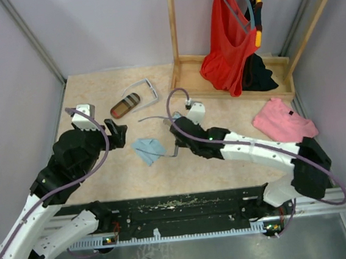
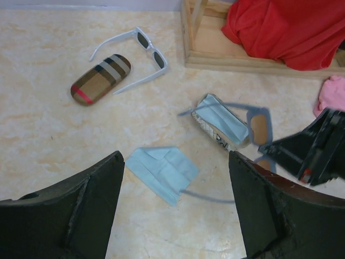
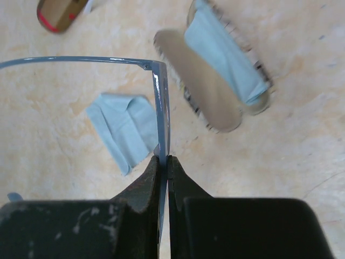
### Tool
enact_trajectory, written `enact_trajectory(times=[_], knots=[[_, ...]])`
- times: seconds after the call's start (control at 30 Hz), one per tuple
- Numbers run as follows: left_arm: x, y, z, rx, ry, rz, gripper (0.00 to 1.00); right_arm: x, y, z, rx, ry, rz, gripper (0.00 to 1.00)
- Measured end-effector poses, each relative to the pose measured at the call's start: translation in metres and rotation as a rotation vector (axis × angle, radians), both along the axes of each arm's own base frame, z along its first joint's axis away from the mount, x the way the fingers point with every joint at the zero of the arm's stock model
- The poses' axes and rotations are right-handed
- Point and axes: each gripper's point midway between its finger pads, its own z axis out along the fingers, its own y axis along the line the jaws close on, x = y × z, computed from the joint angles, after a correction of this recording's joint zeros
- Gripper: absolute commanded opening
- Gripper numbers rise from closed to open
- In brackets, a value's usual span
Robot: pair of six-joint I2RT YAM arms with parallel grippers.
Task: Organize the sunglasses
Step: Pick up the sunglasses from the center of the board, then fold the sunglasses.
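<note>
**Thin pinch on the plastic frame: watch for a swing or a slip**

Your right gripper [image 3: 163,162] is clamped tight on the blue-grey plastic sunglasses [image 3: 161,108], but only by the fingertips and only on one narrow edge of the frame. With so little contact, the pair may pivot in the grip or drop if you turn the wrist sharply. One temple arm sticks out far to the side, and it could catch the rim of the beige case [image 3: 253,100] or drag the folded blue cloth [image 3: 126,129] if you lower without clearance. The open case already has a cloth lying in it, so the glasses may not seat flat. The lens nearest the camera is blurred, so I cannot tell how it hangs.

The right arm reaches forward and inward across mid-table, wrist angled down. It holds the pair between the folded cloth and the case.

Your left gripper [image 2: 175,162] hovers near the cloth with fingers spread wide, holding nothing.

The white sunglasses [image 2: 135,54] lie with arms unfolded, just beside the striped case [image 2: 101,79].
</note>
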Motion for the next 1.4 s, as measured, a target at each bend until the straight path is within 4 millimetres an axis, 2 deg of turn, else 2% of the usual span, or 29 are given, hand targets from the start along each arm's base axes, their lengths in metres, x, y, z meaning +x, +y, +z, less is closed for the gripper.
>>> enact_trajectory(times=[0.2,0.3,0.4,0.47,0.6,0.77,0.97,1.23,1.4], knots=[[0.000,-0.023,-0.013,0.026,0.047,-0.107,0.80,0.045,-0.073,0.043,0.031,-0.081,-0.155,0.00],[0.001,-0.040,-0.023,0.029,0.089,-0.174,0.78,0.065,-0.109,0.051,0.008,-0.102,-0.236,0.00],[0.003,-0.061,-0.039,0.024,0.143,-0.243,0.76,0.072,-0.123,0.051,-0.022,-0.102,-0.249,0.00],[0.003,-0.072,-0.054,0.027,0.185,-0.275,0.75,0.072,-0.126,0.051,-0.042,-0.096,-0.231,0.00],[-0.005,-0.095,-0.091,0.053,0.272,-0.331,0.74,0.074,-0.123,0.064,-0.056,-0.116,-0.185,0.00],[-0.010,-0.115,-0.118,0.078,0.312,-0.356,0.74,0.073,-0.116,0.074,-0.046,-0.127,-0.129,0.00],[0.006,-0.132,-0.125,0.078,0.275,-0.323,0.75,0.065,-0.110,0.069,-0.048,-0.096,-0.071,0.00],[0.037,-0.145,-0.138,0.111,0.236,-0.249,0.75,0.054,-0.109,0.079,-0.015,-0.102,-0.028,0.00],[0.047,-0.155,-0.143,0.125,0.230,-0.244,0.75,0.050,-0.110,0.075,-0.017,-0.092,-0.016,0.00]])
